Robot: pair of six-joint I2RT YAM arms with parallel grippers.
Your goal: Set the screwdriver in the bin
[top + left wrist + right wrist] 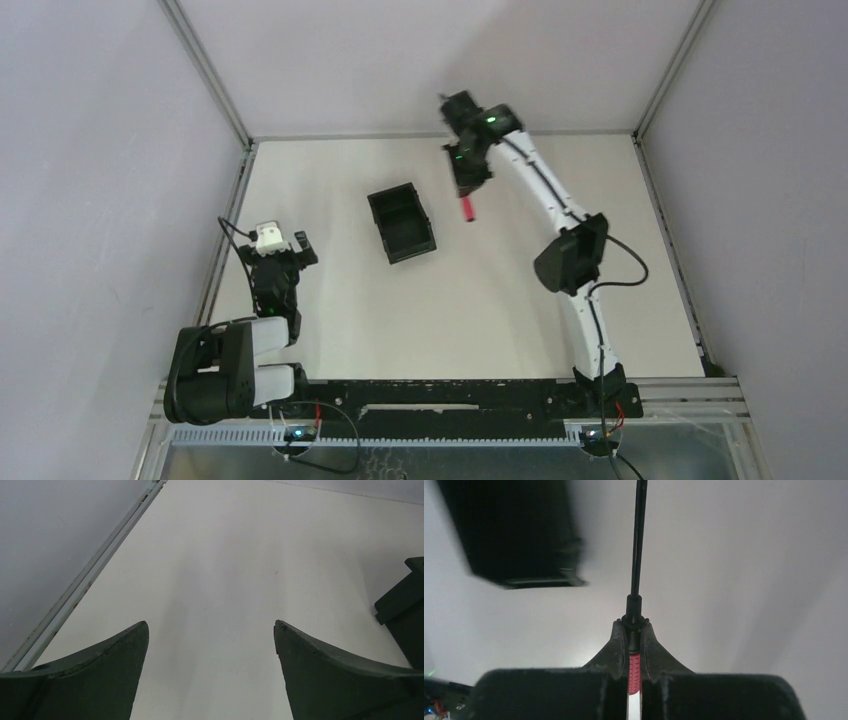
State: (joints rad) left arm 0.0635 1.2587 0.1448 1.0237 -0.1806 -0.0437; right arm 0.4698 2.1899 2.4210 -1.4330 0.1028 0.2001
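The screwdriver (634,672) is slim, with a ribbed red-pink handle and a thin black shaft that widens into a small black collar where it meets the handle. The right gripper (633,627) is closed tight on that handle, the shaft sticking out past the fingertips. From the top camera it hangs above the table (500,310) toward the far edge, just right of the bin (402,226), apart from it. The bin, a black open-top box, sits near the table's middle; it looks blurred in the right wrist view. The left gripper (210,623) is spread wide and holds nothing, near the left edge.
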